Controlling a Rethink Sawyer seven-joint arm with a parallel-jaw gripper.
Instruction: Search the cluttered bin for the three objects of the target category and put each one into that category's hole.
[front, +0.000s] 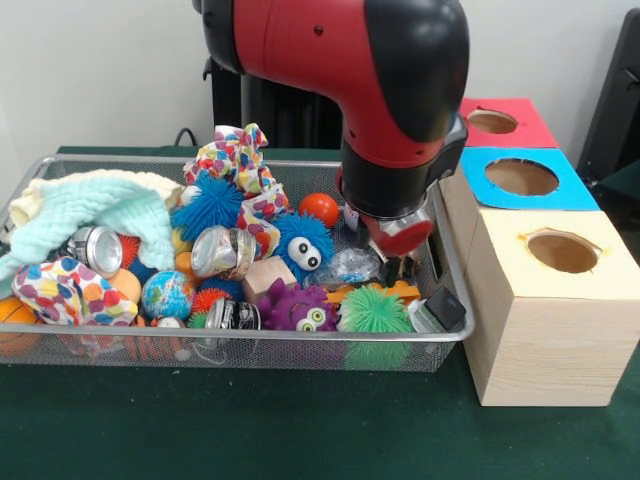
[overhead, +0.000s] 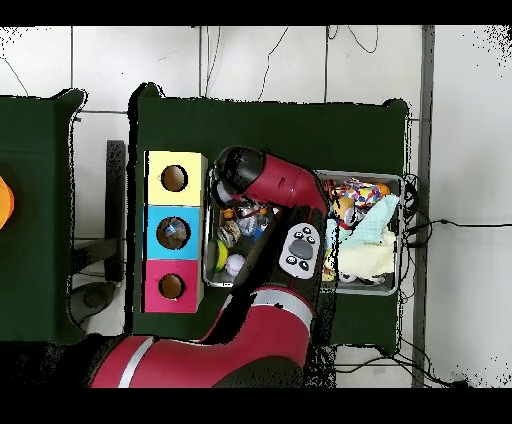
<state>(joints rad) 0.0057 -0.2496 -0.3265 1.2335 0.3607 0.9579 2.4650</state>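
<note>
The wire mesh bin (front: 250, 338) stands on the green table, full of toys and cloth. My gripper (front: 398, 266) hangs from the red arm and is low in the bin's right end, down among the clutter. It is just above a crumpled clear plastic piece (front: 352, 266) and an orange item (front: 405, 291), with a green spiky ball (front: 375, 310) in front of it. It is open and holds nothing. In the overhead view the arm's wrist (overhead: 236, 168) covers the gripper at the bin's (overhead: 365, 291) left end, beside the boxes.
Three wooden boxes with round holes stand beside the bin: yellow top (front: 560, 250), blue top (front: 520, 178), red top (front: 495, 122). The bin holds a blue fuzzy toy (front: 303, 245), purple monster (front: 300, 308), orange ball (front: 320, 208), silver cans (front: 222, 250), globe ball (front: 167, 294), mint cloth (front: 90, 215).
</note>
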